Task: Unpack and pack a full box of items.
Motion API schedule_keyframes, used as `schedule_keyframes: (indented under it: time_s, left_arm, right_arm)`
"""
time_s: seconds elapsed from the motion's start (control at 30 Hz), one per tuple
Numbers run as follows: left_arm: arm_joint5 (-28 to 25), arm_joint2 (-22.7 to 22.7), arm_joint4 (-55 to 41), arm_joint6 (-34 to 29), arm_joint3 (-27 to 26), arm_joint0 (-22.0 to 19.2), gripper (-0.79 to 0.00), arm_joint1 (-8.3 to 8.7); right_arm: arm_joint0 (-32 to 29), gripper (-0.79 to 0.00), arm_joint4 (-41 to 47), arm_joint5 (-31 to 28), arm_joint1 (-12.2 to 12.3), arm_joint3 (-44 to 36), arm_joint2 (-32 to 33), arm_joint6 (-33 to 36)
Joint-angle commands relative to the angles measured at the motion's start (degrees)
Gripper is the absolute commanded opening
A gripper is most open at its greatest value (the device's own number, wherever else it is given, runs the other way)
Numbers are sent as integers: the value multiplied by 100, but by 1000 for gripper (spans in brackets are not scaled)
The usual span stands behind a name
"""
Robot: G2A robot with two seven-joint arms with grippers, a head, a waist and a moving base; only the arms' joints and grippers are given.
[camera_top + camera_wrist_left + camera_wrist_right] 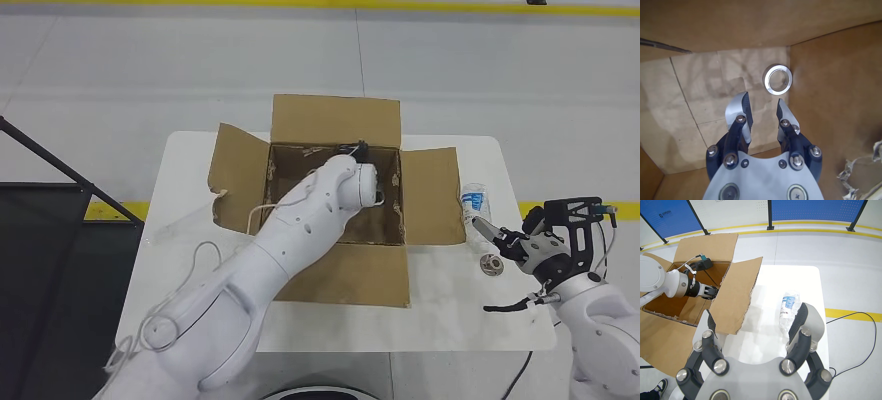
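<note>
Brown cardboard box [337, 122] has a shiny metal ring [766, 76] flat on its floor near a corner. The left gripper [763, 97] is inside the box, just short of the ring, jaws partly apart and empty. Outside the box, the right gripper [756, 308] has its jaws wide and empty, near a clear plastic bottle [789, 302].

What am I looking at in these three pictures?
A two-armed robot working at a white table. One picture looks down from above its arms; the other two come from cameras on its wrists. The left arm is down inside the open cardboard box; the left tool, a two-fingered pincer, is open just short of a metal ring on the box floor. The right tool is open above the table, beside a plastic bottle lying on its side. Nothing is held.
</note>
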Motion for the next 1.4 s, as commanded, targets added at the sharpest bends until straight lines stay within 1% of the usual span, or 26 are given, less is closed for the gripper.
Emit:
schedule_keyframes:
  time_s: [0.0, 0.27, 0.47, 0.6, 0.67, 0.77, 0.83, 0.97, 1.07, 1.13, 1.2, 1.37]
  left_arm:
    - [10, 39, -26, 7, 133, -62, -400, -66]
    - [54, 104, -153, 78, 612, -234, -400, -289]
    - [36, 83, -223, 191, 773, -313, -400, -396]
    - [57, 3, -247, 279, 775, -365, -400, -406]
    - [71, -45, -243, 305, 716, -376, -400, -393]
    - [122, -157, -234, 315, 546, -378, -400, -341]
    - [136, -287, -251, 322, 362, -355, -400, -274]
    - [283, -560, -78, 322, -231, -201, -397, -74]
    - [485, -799, 219, 155, -961, 59, -397, 133]
    - [614, -994, 470, -27, -1598, 335, -397, 293]
    - [703, -1219, 766, -267, -2345, 688, -394, 464]
    - [804, -1832, 1625, -943, -4338, 1737, -394, 856]
  right_arm:
    - [0, 0, 0, -1, 0, 0, 0, 0]
    - [0, 0, 0, -1, 0, 0, 0, 0]
    - [0, 0, 0, -1, 0, 0, 0, 0]
    - [0, 0, 0, -1, 0, 0, 0, 0]
    - [-36, 0, -48, -36, 5, -42, -16, -140]
    - [-79, 0, -139, -44, 21, -239, -12, -176]
    - [-92, 0, -174, -24, 31, -412, 1, -165]
    - [-20, 0, -281, -48, 61, -637, -29, -85]
    - [194, 0, -384, -133, 92, -637, -172, -2]
    - [366, 0, -469, -151, 112, -637, -309, 99]
    - [553, 0, -575, -114, 130, -637, -470, 250]
    - [1053, 0, -815, 137, 165, -637, -959, 812]
